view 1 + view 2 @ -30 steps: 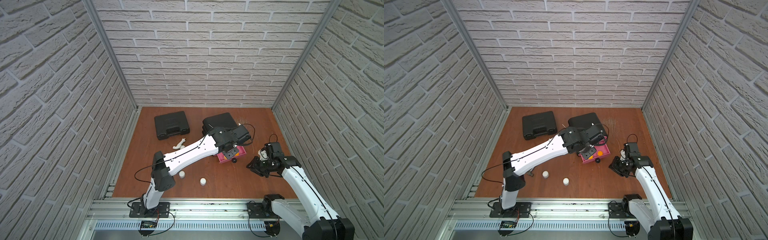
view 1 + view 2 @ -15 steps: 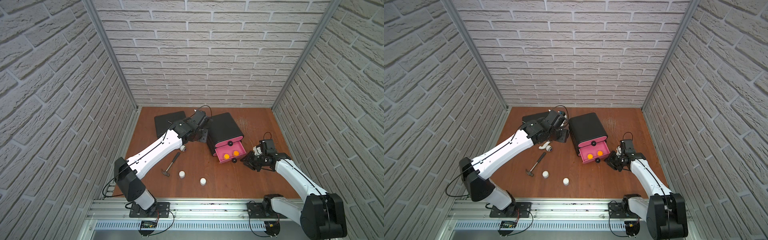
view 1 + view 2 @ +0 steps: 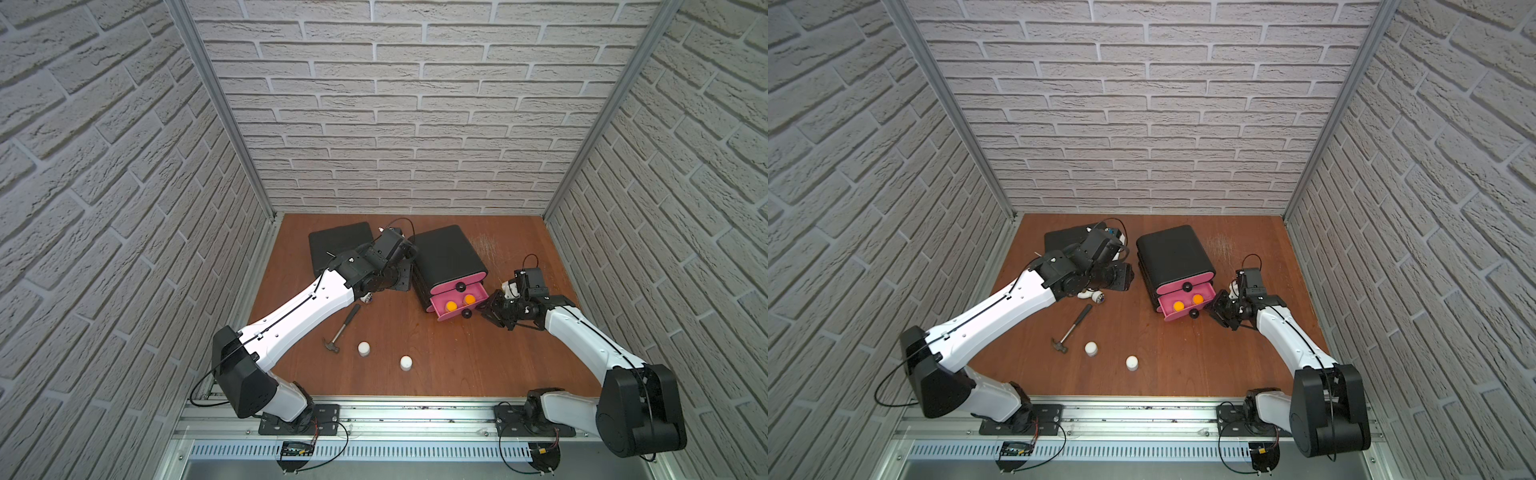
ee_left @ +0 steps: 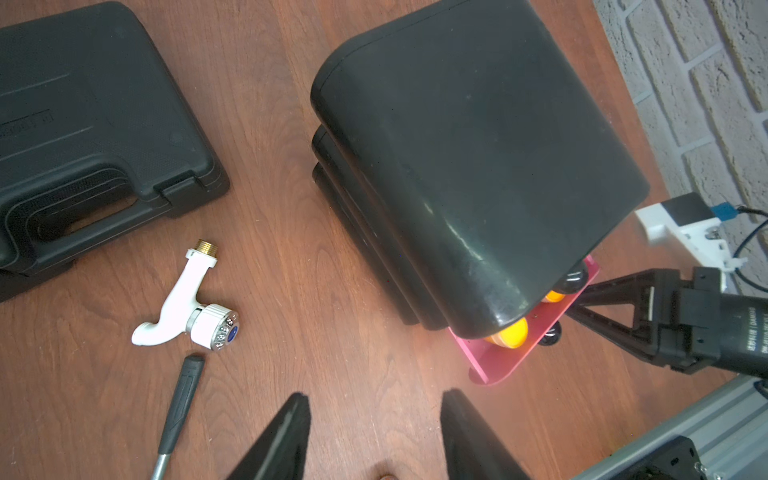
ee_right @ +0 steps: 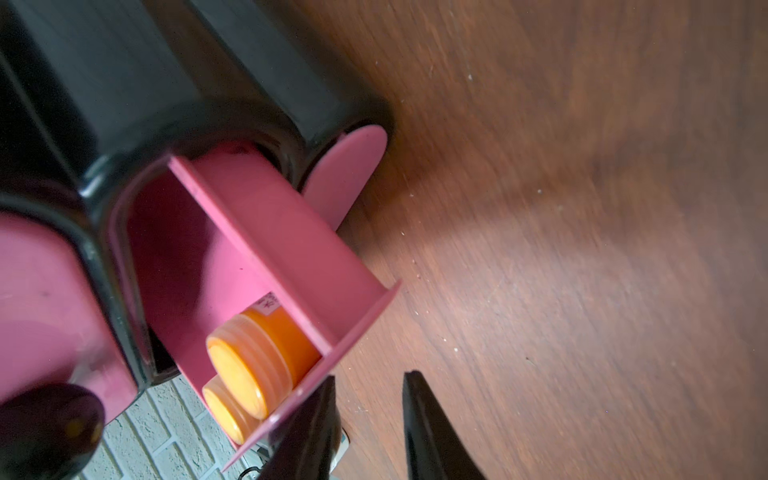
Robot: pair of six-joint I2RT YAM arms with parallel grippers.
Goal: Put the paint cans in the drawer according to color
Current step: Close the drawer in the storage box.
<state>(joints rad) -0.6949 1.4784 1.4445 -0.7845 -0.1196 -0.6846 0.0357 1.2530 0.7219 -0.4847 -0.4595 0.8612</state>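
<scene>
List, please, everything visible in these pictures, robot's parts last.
orange paint cans: two, orange, inside the open drawer
white paint cans: two, white, near the table's front
drawer chest: one, black, pink fronts, mid-table
tool case: one, black, at the back
hammer: one, black-handled, beside the white cans
tap fitting: one, white, beside the tool case
table: one, brown wood
left fingers: two, black, apart, empty
right fingers: two, black, apart, empty, beside the open drawer
</scene>
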